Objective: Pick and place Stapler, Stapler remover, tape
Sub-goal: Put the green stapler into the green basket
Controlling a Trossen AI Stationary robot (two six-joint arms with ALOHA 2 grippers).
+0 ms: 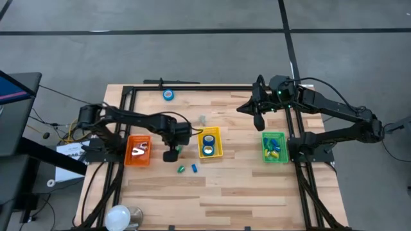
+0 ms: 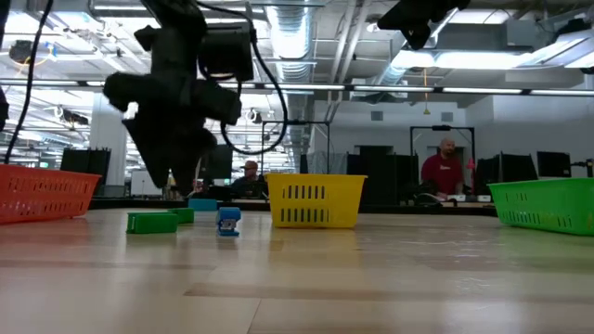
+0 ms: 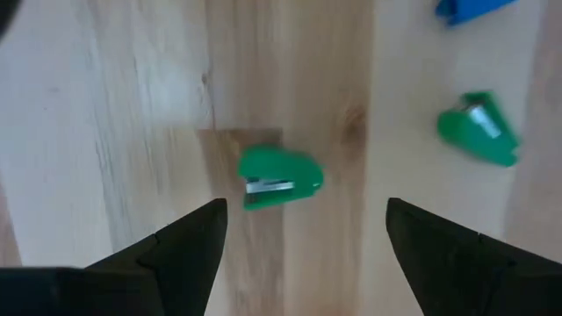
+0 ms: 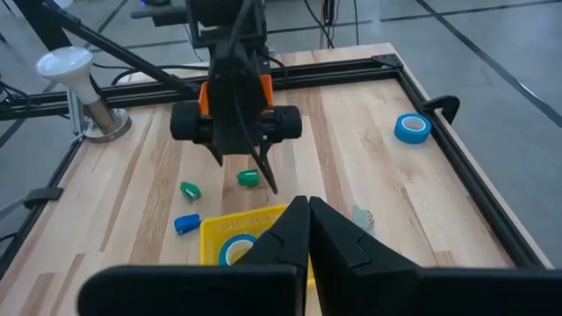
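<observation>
Fingers first. High view: left gripper (image 1: 171,154) sits between orange basket (image 1: 137,151) and yellow basket (image 1: 210,142), fingers spread, holding nothing, over a small green stapler (image 1: 180,149). Right gripper (image 1: 259,119) hangs near the surface's (image 1: 225,192) far right, fingers pressed together, empty. Yellow basket holds two tape rolls (image 1: 209,144); green basket (image 1: 274,147) holds blue & yellow bits; orange basket's contents unclear. One loose tape roll (image 1: 168,95) near far edge. Front half of surface mostly bare wood.

Low view: left gripper above green pieces (image 2: 153,223) & a blue piece (image 2: 228,223).

Left wrist view: stapler (image 3: 279,178) lies between the spread fingers (image 3: 189,241), not touching.

Right wrist view: fingers (image 4: 307,230) closed.
</observation>
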